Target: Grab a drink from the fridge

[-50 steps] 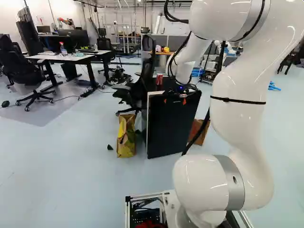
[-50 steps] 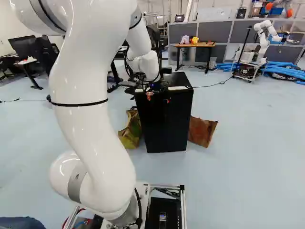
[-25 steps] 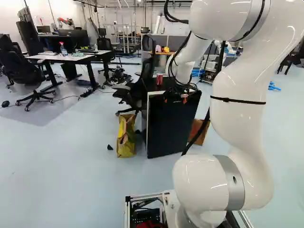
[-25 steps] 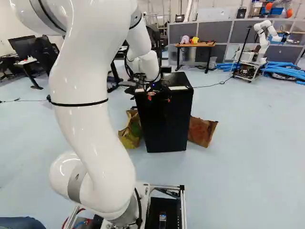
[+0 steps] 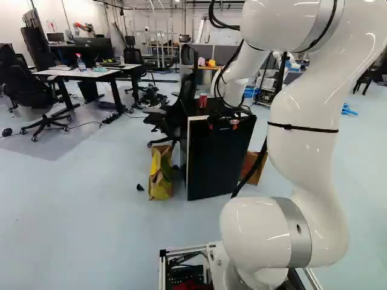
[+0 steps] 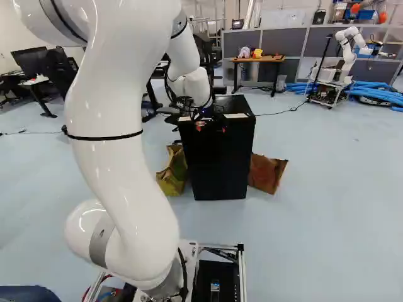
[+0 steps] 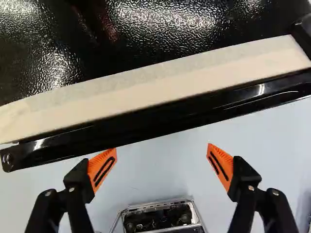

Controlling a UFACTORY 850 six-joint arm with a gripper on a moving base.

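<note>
The smooth, glossy white arm [image 5: 308,133] curves toward a boxy black fridge [image 5: 217,160] with a pebbled, shiny top and a flat, pale strip [image 7: 160,77] along its front edge. Crumpled yellow and brown bags [image 5: 160,181] [image 6: 267,173] flank it. By that edge, the fingers [image 5: 234,123] stand wide apart, their wedge-shaped orange pads [image 7: 103,170] slotted. A red cylindrical can [image 5: 202,100] sits upright on the fridge.
</note>
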